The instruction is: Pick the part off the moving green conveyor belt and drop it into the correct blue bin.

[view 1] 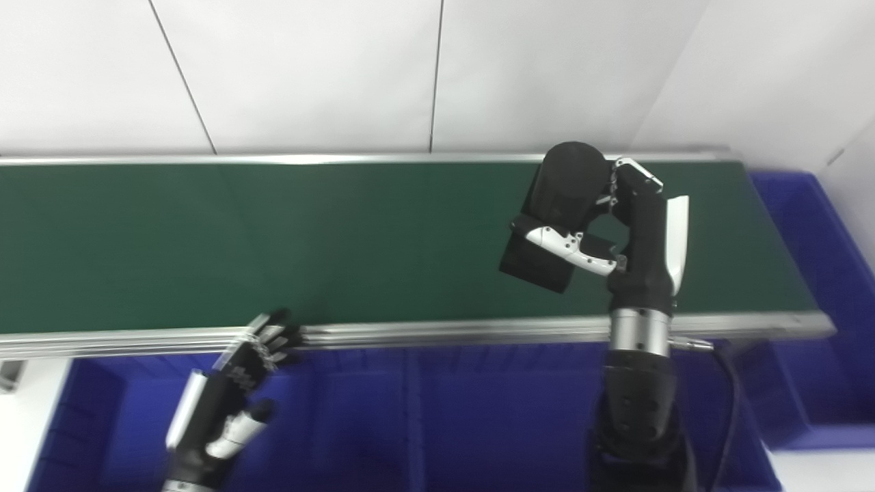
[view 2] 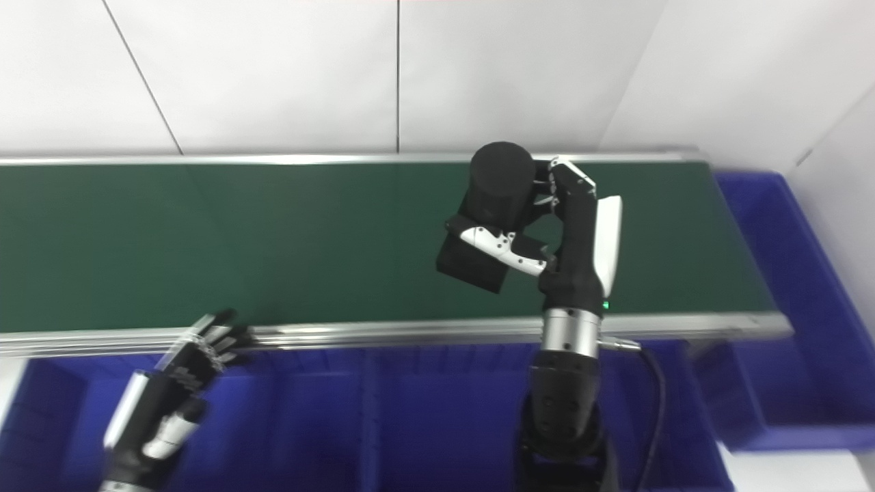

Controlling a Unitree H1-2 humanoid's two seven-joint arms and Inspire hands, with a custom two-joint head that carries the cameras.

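Observation:
The part [view 1: 557, 205] is black, a round cylinder on a square base; it also shows in the right eye view [view 2: 489, 215]. My right hand [view 1: 632, 225] is shut on it, thumb across its front and fingers behind, holding it tilted above the green conveyor belt [view 1: 273, 239] at the right. My left hand [view 1: 236, 383] is open and empty, low at the left, over a blue bin [view 1: 355, 424] just in front of the belt's near rail.
Blue bins run along the near side below the belt, split by dividers [view 1: 413, 417]. Another blue bin [view 1: 827, 287] stands past the belt's right end. A white wall lies behind the belt.

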